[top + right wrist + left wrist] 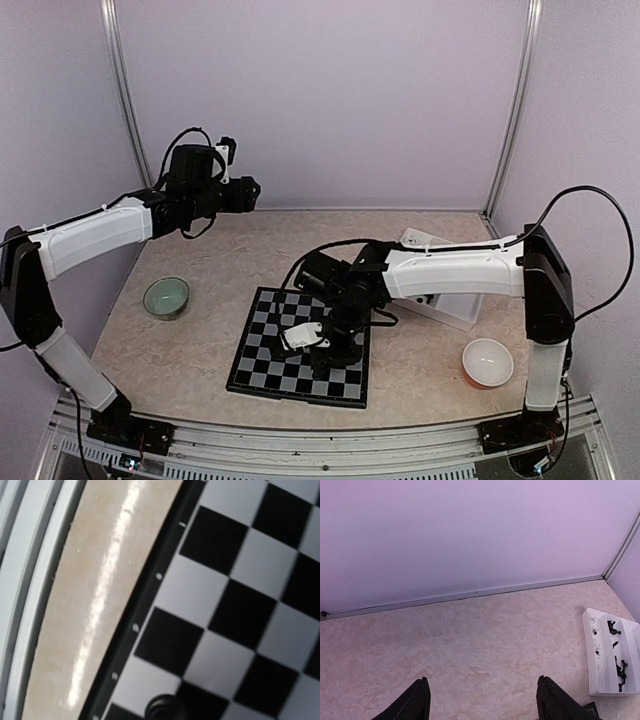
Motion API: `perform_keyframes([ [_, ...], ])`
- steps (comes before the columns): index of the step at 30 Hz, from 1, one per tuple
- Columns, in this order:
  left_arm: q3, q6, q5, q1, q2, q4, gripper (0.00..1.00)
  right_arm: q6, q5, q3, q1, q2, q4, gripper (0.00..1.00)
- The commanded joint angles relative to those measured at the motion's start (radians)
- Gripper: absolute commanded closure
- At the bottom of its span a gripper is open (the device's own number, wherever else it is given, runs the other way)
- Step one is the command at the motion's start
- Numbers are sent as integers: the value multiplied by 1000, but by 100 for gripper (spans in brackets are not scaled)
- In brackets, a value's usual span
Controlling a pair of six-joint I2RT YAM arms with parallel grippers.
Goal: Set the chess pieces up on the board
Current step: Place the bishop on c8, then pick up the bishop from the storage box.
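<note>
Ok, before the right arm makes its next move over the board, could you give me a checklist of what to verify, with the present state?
1. Right gripper above the board: ok, low over its near half.
2. Right gripper open or shut: cannot tell, its fingers are not shown.
3. Black piece standing inside a square: cannot tell, only its top shows at the wrist view's edge.
4. Left gripper open and empty: ok.
5. Left arm away from the board: ok, raised at the far left.
6. Black pieces available in the tray: ok.
</note>
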Motion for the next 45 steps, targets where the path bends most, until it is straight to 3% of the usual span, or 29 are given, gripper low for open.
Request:
perform_keyframes([
  [1, 13, -32, 28, 45, -32, 22, 28, 6, 9, 36, 32, 53, -44, 99],
  [15, 11, -41, 49, 55, -51, 25, 28, 5, 63, 46, 59, 91, -50, 97],
  [21, 11, -41, 51, 58, -54, 24, 28, 4, 66, 39, 62, 89, -51, 85],
  [27, 12, -48, 67, 68, -50, 25, 28, -11, 55, 60, 61, 57, -87, 61],
  [30, 11, -48, 67, 70, -47, 25, 28, -21, 45, 95, 39, 21, -116, 57],
  [34, 13, -53, 79, 70, -41, 25, 28, 4, -13, 116, -87, -40, -125, 58],
  [38, 15, -63, 99, 66, -36, 22, 28, 70, -24, 36, -313, -123, -23, 64],
  [45, 23, -57, 105, 36, -26, 9, 28, 215, 110, -85, -718, -171, 167, 68],
])
